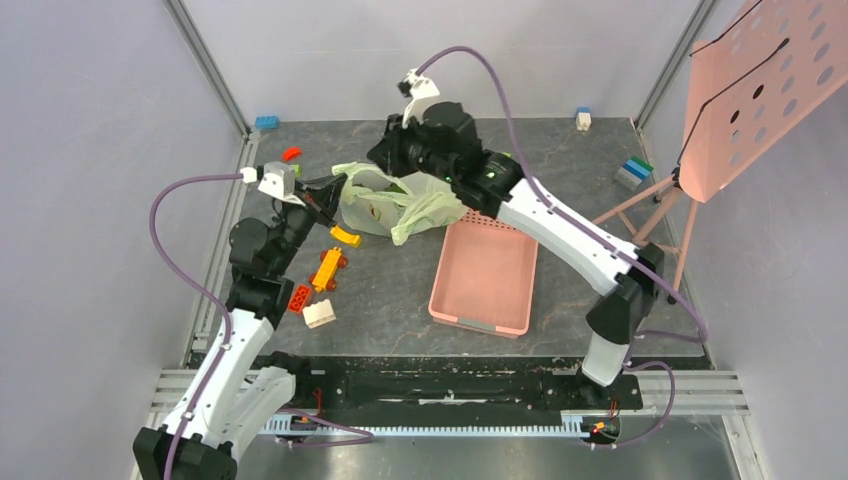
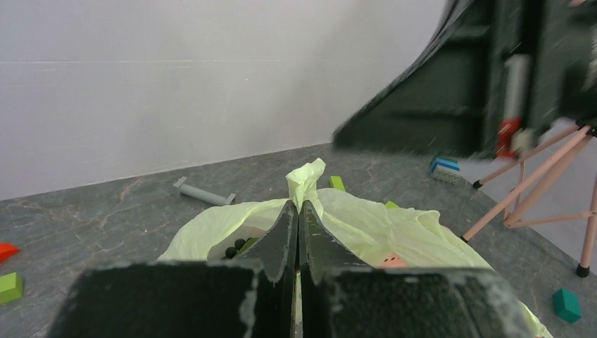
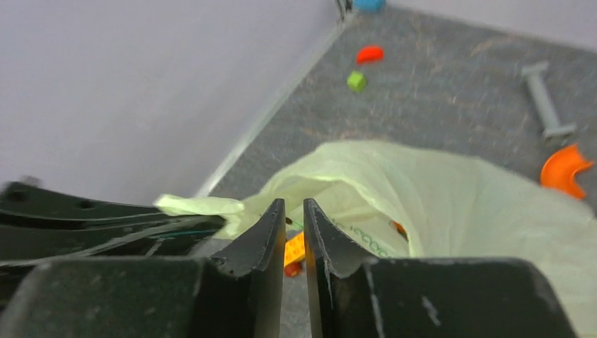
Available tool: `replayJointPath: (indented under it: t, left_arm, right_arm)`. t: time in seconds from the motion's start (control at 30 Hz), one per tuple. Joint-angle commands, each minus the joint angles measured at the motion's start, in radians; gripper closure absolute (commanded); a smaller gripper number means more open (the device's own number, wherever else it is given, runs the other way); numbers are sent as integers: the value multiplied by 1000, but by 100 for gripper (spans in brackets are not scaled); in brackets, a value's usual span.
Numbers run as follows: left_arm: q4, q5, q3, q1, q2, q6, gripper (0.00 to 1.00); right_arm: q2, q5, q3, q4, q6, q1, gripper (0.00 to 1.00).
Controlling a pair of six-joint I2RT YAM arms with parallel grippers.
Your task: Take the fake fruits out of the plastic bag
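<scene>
Pale green crinkly plastic bag [image 1: 375, 210] lies on the dark grey table [image 1: 400, 305], in the upper middle of the overhead view, between the two arms. In the left wrist view, a few small dark round grapes [image 2: 236, 248] show inside its open mouth, low and left of centre.

The left gripper [image 2: 299, 208] is at the bag's left edge in the overhead view. Its jaws are pressed together on a fold of the bag's rim, which stands up just above the tips.

The right gripper [image 3: 292, 210] hangs over the bag's upper edge. Its jaws are drawn close with a narrow slit between them, and I cannot tell whether they pinch the film.

A pink basket [image 1: 485, 275] sits just beside the bag, to its lower right. Yellow, orange, red and white toy blocks [image 1: 328, 268] lie scattered to its lower left. A pink perforated board [image 1: 760, 90] stands at the upper right.
</scene>
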Motion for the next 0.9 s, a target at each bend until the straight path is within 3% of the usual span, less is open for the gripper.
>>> replayJointPath:
  t: [0.0,0.6,0.87]
  left_arm:
    - [7,-9,26,3,-18,-22,98]
    - [-77,61,-52,3,-165,-31,98]
    - [-180,-44,-122,3,-318,-50,98]
  right_arm:
    - [85,28,32,-85,76,30,82]
    - [205,106,-149,65,32,4,78]
    - [134,46,-402,169,-41,3,60]
